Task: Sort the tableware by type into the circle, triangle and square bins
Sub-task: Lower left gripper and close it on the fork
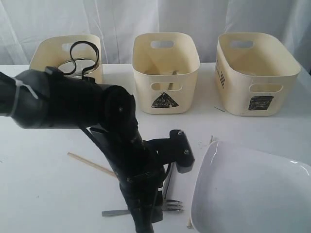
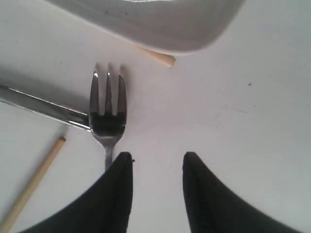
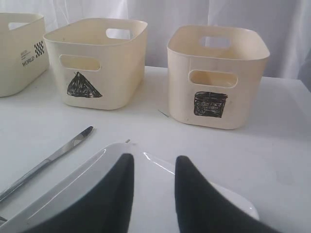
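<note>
The left gripper point(image 2: 156, 158) hangs low over the white table point(image 1: 39, 194) with its two black fingers point(image 2: 114, 194) apart and nothing but bare tabletop between them. The steel fork point(image 2: 108, 109) lies flat just ahead of it, tines pointing toward the large white square plate point(image 2: 160, 24), and its handle runs back to the tip of one finger; whether that finger touches the handle cannot be told from the wrist view. A steel knife point(image 2: 43, 107) lies at an angle with one end meeting the fork's neck. One wooden chopstick point(image 2: 31, 189) rests on the table on the far side of the knife from the plate, and the blunt end of a second chopstick point(image 2: 160, 57) pokes out from under the plate's rim. In the exterior view the left arm point(image 1: 73, 104) covers most of this spot, so only the fork's tines and handle end show beside it. The right gripper point(image 3: 151, 158) is poised over the plate with its jaws parted, the plate's glazed surface showing in the gap (contact with it cannot be judged). Along the back of the table stand the three cream tubs: the triangle bin point(image 1: 165, 73) in the middle, the square bin point(image 1: 255, 73) to its right, and a third tub point(image 1: 48, 51) on the left, its mark hidden behind the arm, with a steel rim point(image 1: 85, 60) visible inside.
</note>
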